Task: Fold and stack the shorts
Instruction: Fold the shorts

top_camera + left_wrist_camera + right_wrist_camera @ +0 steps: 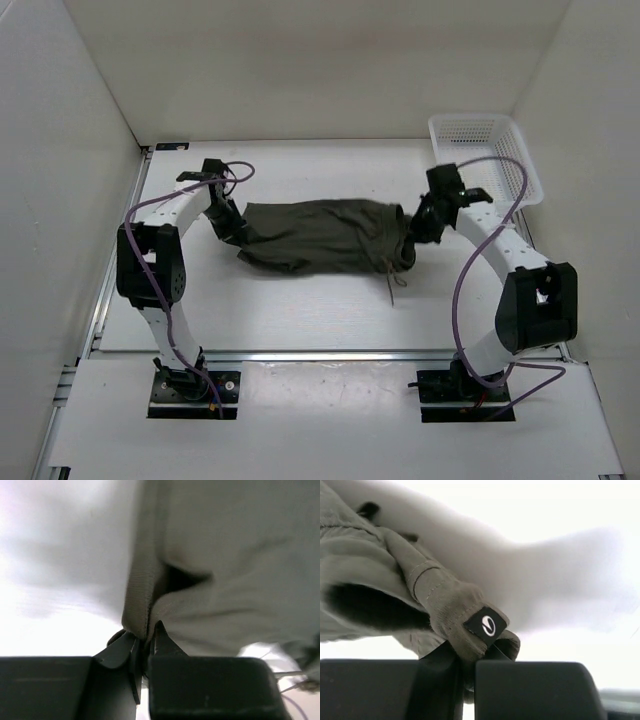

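A white surface [330, 310] fills the overhead view, with walls around it. Across its middle lie the dark olive shorts [320, 235], pulled out sideways between the two arms and rumpled, already folded in half lengthwise.

The task looks to be under way: the cloth is held at both ends, ready to be spread flat or folded over again. The left pincer [232, 228] is closed on a hem edge at the left end; its wrist view shows the fingers [162, 642] pinching the cloth. The right pincer [410, 235] is clamped on the bunched waistband at the right end.

The next move probably needs both arms to travel together, keeping the cloth taut so that it lands smooth.

A white basket [490, 150] sits at the far right corner, well apart from the shorts. A thin drawstring [392, 285] trails loose towards the near edge and could catch in a fold. A small black label [485, 625] shows on the waistband.
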